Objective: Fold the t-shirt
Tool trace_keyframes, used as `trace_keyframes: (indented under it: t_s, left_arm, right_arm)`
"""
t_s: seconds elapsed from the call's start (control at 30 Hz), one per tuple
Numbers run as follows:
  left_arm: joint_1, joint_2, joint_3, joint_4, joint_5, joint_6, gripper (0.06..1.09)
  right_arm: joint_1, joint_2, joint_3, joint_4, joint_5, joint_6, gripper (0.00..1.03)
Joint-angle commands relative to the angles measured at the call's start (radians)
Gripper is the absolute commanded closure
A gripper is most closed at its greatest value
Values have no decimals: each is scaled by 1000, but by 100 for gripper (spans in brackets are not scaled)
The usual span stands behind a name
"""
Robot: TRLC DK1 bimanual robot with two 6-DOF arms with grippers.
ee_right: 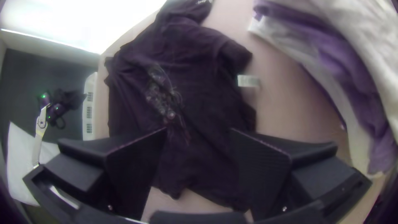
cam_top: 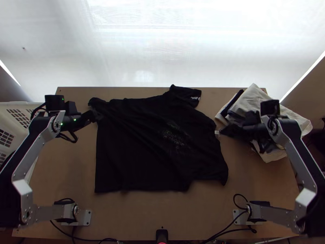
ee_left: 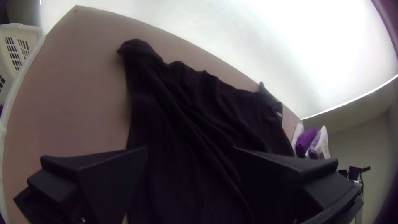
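Since the black t-shirt [cam_top: 134,150] is lying across the middle of the table [cam_top: 134,215] with long slanting creases through it, I'd call this the straightening-out step, before any proper fold. Collar end is toward the right, with the white tag [cam_top: 217,132] poking out past the cloth, and one sleeve [cam_top: 191,95] sticks out on the far side. That far left corner looks pretty bunched, tbh.

Left gripper [cam_top: 95,116] is right at that rumpled corner, and its wrist view has the jaws wide with nothing pinched between them. Right gripper [cam_top: 223,131] is by the tag, between the shirt and the pile of clothes [cam_top: 264,110], also wide and holding nothing. Neither one is actually touching the cloth.

Next move imo: left one closes on the bunched corner, right one takes the cloth near the collar (not just the tag), then both pull gently apart so those creases flatten. Fold now and they'd probably get trapped inside. I'd also watch the right one doesn't snag that pile.
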Motion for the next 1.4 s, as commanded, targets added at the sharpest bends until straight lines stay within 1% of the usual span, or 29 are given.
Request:
trace_keyframes:
  t_s: [0.0, 0.07, 0.27, 0.47, 0.5, 0.53, 0.57, 0.7, 1.07, 1.37]
  left_arm:
    - [-16, -138, 3, -164, 28, 41, 10]
    - [-12, -163, 14, -182, 29, 41, 10]
    - [-12, -183, 78, -222, 28, 13, 10]
    - [-2, -192, 71, -222, 26, -18, 10]
    - [-2, -195, 66, -222, 28, -27, 10]
    - [-2, -203, 61, -222, 28, -36, 10]
    - [-2, -212, 57, -222, 28, -42, 10]
    - [-9, -233, 60, -221, 28, -58, 10]
    - [24, -270, 80, -248, 26, -50, 10]
    - [28, -266, 91, -247, 28, -47, 10]
  right_arm:
    - [-71, -86, -181, -124, -20, -51, 35]
    - [-71, -103, -217, -170, -22, -77, 35]
    - [-65, -175, -351, -173, -20, -104, 35]
    - [-80, -258, -406, -173, -3, -127, 35]
    - [-80, -267, -408, -173, -2, -128, 38]
    - [-80, -270, -406, -170, -2, -128, 45]
    - [-83, -270, -406, -165, -2, -128, 48]
    - [-85, -238, -409, -153, -2, -125, 48]
    - [-115, -164, -409, -148, 35, -117, 48]
    - [-126, -47, -402, -129, 34, -117, 48]
